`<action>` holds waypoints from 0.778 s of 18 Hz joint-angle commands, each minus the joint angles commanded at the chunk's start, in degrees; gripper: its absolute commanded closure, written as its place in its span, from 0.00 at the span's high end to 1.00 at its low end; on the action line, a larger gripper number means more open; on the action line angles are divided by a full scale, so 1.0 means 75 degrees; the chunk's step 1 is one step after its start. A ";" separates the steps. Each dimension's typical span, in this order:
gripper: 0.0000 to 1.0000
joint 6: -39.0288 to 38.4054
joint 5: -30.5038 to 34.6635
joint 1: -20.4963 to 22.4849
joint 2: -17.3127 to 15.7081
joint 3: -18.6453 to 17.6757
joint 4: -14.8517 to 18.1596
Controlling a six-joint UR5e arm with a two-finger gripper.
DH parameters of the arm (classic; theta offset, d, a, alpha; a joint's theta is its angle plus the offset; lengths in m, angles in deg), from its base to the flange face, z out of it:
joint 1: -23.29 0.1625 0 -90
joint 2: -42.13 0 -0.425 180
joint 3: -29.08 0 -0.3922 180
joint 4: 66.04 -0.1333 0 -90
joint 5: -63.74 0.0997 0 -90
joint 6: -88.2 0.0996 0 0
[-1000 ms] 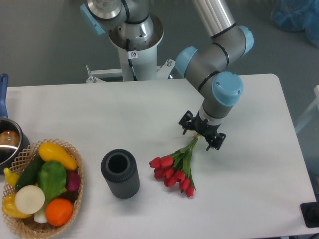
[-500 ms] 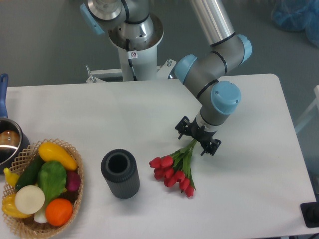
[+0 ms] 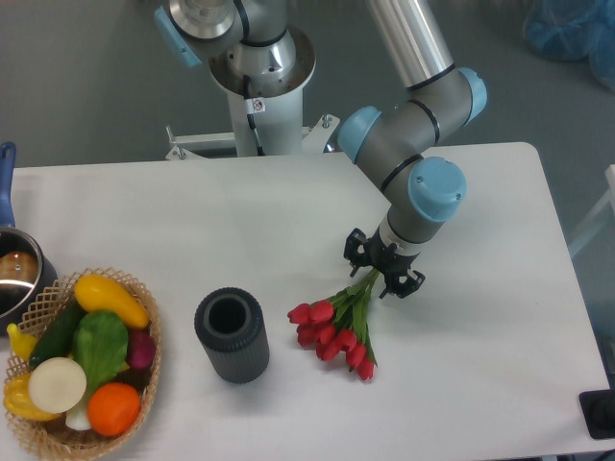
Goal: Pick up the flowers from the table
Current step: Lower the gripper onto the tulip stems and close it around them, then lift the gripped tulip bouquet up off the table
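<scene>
The flowers (image 3: 334,331), red tulip buds on green stems, lie on the white table (image 3: 288,221) right of centre, buds toward the front and stems pointing up-right. My gripper (image 3: 381,270) points straight down over the top end of the stems. Its black fingers (image 3: 356,249) stand on either side of the stem ends and are partly closed, still clear of them. The wrist hides the very ends of the stems. The bunch still rests on the table.
A dark ribbed cylinder vase (image 3: 232,335) stands upright left of the flowers. A wicker basket of vegetables (image 3: 79,360) sits at the front left, with a pot (image 3: 14,274) behind it. The robot base (image 3: 259,77) is at the back.
The gripper slid slightly left and down onto the stem ends, and its fingers have drawn closer together around them. The flowers have not moved.
</scene>
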 joint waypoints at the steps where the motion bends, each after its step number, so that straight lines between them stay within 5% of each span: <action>1: 0.43 0.0000 0.0000 0.0000 0.0000 0.0000 0.0012; 14: 0.23 -0.0012 0.0000 0.0047 -0.0011 0.0047 0.0058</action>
